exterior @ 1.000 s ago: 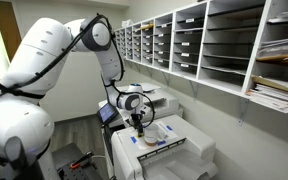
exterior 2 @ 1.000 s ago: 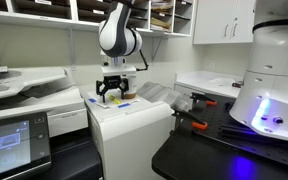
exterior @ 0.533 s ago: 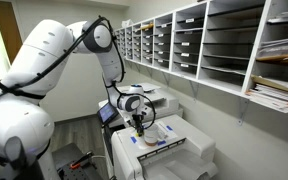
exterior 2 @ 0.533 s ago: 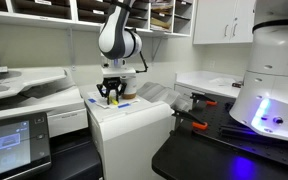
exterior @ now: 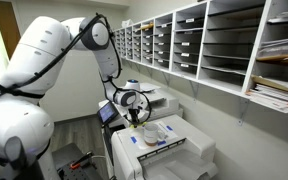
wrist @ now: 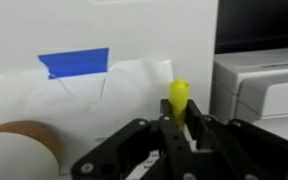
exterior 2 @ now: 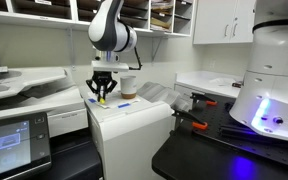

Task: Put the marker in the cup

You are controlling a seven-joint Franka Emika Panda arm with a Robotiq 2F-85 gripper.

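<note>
The white machine top [exterior 2: 144, 106] fills the lower middle in an exterior view, with the gripper [exterior 2: 103, 92] above its left part. In the wrist view the cup [wrist: 19, 152] stands at the lower left, below a blue tape patch [wrist: 74, 62]. The gripper pinches the marker [wrist: 179, 95], its yellow end right of centre, apart from the cup.

Wrist view: slim yellow marker [wrist: 178, 93] shows its rounded tip only. The shaft is hidden between the fingers of the black pincer [wrist: 181, 120], whose body is cut by the bottom edge. Low round whitish cup [wrist: 14, 152] is blurred and cut by the left and bottom edges. In both exterior views the marker is just a small yellow spot at the gripper.
</note>
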